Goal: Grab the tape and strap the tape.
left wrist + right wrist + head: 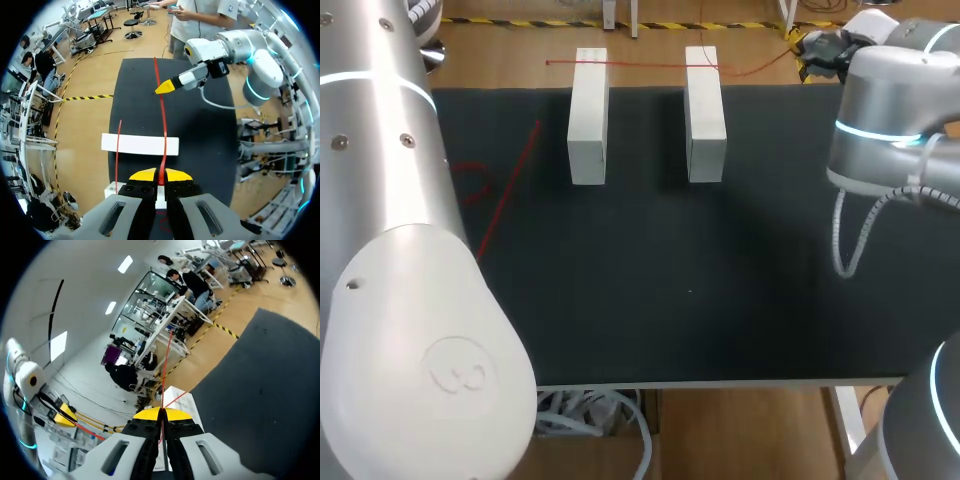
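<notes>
Head view: a thin red tape [640, 64] runs left to right across the far ends of two white blocks [588, 120] on the black mat [720, 280]

Left wrist view: the left gripper [160, 176] is closed on the tape, which passes over one block

Right wrist view: the right gripper [161, 415] also pinches the tape, with a block just ahead

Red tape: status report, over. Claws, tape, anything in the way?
Left claw shut on thin red tape. Right claw shut on it too. Tape spans two white rectangular blocks. Nothing blocking seen.
</notes>
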`<action>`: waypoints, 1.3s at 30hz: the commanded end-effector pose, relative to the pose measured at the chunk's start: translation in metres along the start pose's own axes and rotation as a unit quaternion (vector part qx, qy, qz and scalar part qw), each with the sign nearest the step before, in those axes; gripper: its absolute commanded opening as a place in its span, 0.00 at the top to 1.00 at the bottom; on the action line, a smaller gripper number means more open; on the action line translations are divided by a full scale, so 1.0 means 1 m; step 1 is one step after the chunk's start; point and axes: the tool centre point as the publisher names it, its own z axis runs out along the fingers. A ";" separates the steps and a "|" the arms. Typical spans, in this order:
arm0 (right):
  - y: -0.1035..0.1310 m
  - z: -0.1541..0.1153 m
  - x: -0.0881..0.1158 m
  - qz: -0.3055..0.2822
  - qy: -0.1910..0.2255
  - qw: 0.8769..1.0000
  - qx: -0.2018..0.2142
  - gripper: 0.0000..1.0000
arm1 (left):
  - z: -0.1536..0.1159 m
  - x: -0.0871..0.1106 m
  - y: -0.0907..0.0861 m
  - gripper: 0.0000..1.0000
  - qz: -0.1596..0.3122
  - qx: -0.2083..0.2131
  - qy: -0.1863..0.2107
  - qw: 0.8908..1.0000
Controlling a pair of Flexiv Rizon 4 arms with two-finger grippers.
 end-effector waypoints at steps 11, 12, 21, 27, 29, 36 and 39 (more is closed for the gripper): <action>-0.005 0.001 0.017 -0.243 -0.144 0.958 0.051 1.00 | -0.002 -0.004 -0.003 1.00 0.000 -0.005 0.005 1.000; -0.004 0.001 0.017 -0.261 -0.158 0.951 0.057 1.00 | -0.002 -0.004 -0.003 1.00 0.000 -0.005 0.005 1.000; -0.002 -0.002 0.019 -0.402 -0.164 0.900 0.025 1.00 | -0.002 -0.004 -0.003 1.00 0.000 -0.005 0.005 1.000; 0.002 -0.001 0.017 -0.467 -0.158 0.869 0.027 1.00 | -0.002 -0.004 -0.003 1.00 0.000 -0.005 0.005 1.000; 0.005 0.000 0.018 -0.494 -0.157 0.854 0.035 1.00 | -0.002 -0.004 -0.003 1.00 0.000 -0.005 0.005 1.000; 0.008 0.001 0.018 -0.562 -0.146 0.814 0.022 1.00 | -0.002 -0.004 -0.003 1.00 0.000 -0.005 0.005 1.000; 0.004 -0.002 0.018 -0.590 -0.134 0.796 0.021 1.00 | -0.002 -0.004 -0.003 1.00 0.000 -0.005 0.005 1.000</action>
